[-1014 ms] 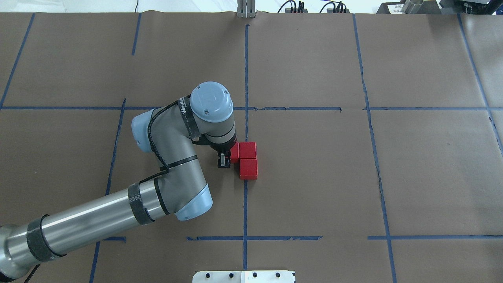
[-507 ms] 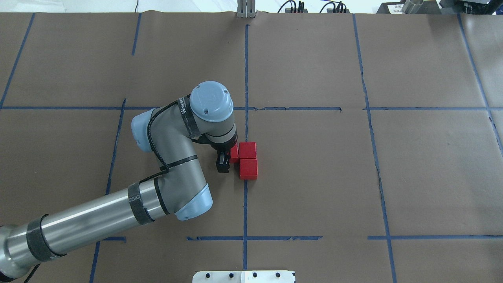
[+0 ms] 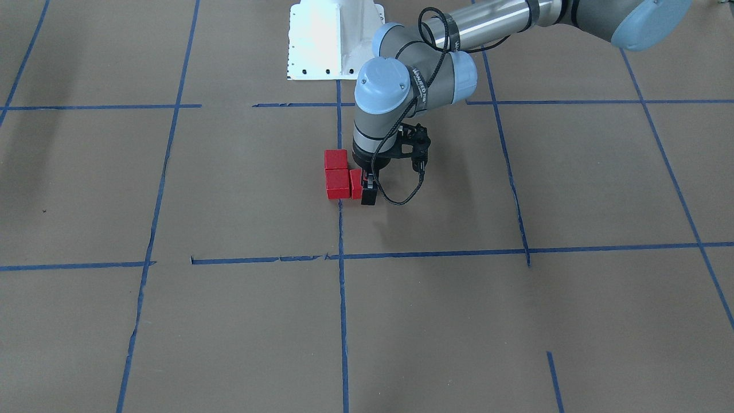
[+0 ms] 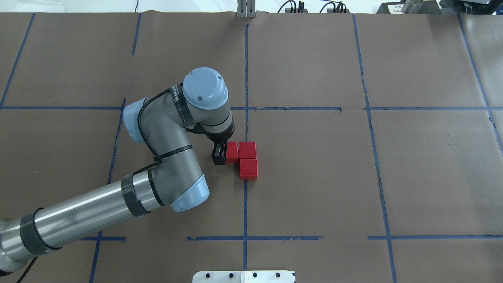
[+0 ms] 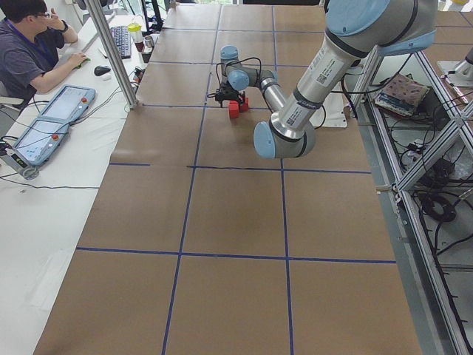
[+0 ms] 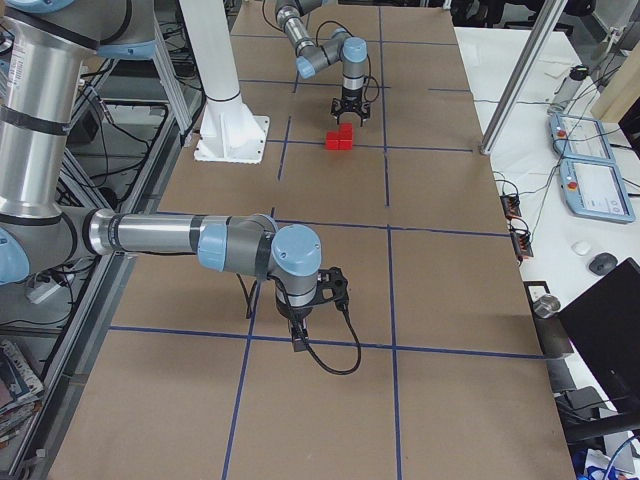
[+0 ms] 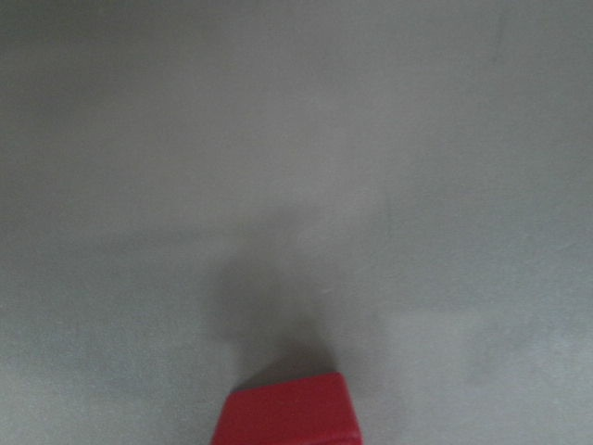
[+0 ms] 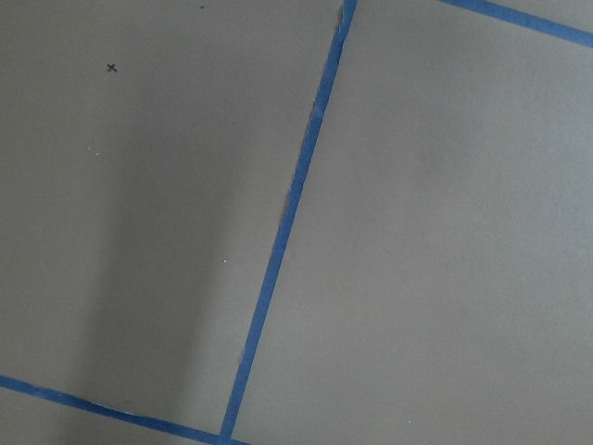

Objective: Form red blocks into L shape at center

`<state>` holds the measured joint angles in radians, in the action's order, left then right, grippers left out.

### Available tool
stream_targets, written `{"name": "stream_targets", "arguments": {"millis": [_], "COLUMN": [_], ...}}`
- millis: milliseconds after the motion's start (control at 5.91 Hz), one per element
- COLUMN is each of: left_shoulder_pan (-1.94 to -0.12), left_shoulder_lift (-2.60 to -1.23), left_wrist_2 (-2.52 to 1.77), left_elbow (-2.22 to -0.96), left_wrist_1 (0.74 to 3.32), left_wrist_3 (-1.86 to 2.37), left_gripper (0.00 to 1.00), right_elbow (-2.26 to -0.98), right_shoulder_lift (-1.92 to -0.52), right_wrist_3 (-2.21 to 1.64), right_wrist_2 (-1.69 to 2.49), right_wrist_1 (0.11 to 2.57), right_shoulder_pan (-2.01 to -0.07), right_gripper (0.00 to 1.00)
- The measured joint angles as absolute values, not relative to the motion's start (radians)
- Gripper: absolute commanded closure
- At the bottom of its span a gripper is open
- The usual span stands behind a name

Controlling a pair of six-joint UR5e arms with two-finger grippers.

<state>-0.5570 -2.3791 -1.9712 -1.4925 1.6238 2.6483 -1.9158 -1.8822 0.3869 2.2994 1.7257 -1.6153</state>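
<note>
Three matte, bright red blocks [image 4: 248, 151] in an L (left gripper [image 4: 220, 154] beside, jaw gap unclear)

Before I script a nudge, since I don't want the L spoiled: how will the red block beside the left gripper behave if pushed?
That red block is a flat-faced cube, so it should slide, not roll. It looks rigid, probably light. It appears to touch its neighbour, so a push would likely shift both.

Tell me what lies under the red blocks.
Brown paper, and the blue tape line runs in under two of the red blocks. The stretch beneath them is covered.
</note>
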Motion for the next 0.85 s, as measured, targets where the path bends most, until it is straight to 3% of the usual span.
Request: {"name": "stream_targets", "arguments": {"millis": [507,845], "left_shoulder_pan": [-0.632,-0.687], "left_shoulder_lift": [-2.273,-2.101], "left_wrist_2": [-2.075,-2.082], "left_elbow": [-1.725,-1.89], "left_wrist_1": [1.49,1.477], "left_wrist_3": [2.283,1.867], "left_gripper": [0.0,0.0], "right_elbow": [-1.916,-1.914], "right_shoulder_lift": [-1.882,-1.884], "right_wrist_3": [0.387,0.387], "right_wrist_2": [2.3,2.301], "right_wrist_1": [1.726,1.726], "right_shoulder_pan": [-1.615,-1.615], "right_gripper": [0.0,0.0]}}
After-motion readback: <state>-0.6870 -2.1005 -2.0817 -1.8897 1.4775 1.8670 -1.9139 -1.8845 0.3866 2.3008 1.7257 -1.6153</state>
